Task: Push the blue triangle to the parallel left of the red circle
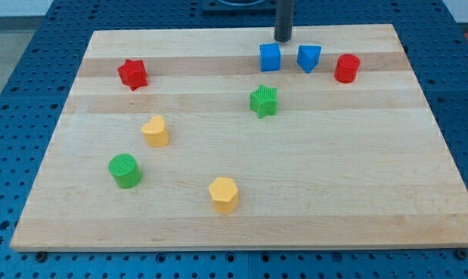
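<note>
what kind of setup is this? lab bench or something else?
Most likely a robotics lab bench: a wooden board lies on a blue perforated table, small moulded blocks such as the blue triangle and red circle are scattered on it, and my tip touches down near the top edge.

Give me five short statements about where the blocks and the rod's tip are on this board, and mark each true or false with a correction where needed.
1. The blue triangle lies between the blue cube and the red circle. True.
2. My tip is at the view's bottom, beside the yellow blocks. False: it is near the view's top edge, just above the gap between the two blue blocks.
3. The red star is on the view's left side of the board. True.
4. The green star touches the green circle. False: they are far apart, with the star near the middle and the circle at lower left.
5. The blue triangle sits to the view's right of the red circle. False: it is on its left.
</note>
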Tool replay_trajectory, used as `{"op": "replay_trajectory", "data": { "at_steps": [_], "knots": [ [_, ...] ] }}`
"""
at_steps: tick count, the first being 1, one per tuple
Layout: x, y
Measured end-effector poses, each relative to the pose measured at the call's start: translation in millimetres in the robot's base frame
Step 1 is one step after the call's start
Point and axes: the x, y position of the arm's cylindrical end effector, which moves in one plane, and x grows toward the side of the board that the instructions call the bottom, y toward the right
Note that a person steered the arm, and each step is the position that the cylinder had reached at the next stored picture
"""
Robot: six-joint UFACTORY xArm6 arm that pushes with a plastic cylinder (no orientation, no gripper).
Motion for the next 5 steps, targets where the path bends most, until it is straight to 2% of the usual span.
{"op": "replay_trajectory", "data": {
  "at_steps": [1,3,4,5],
  "knots": [
    [2,3],
    [35,42],
    [57,39],
    [59,19]
  ]
}}
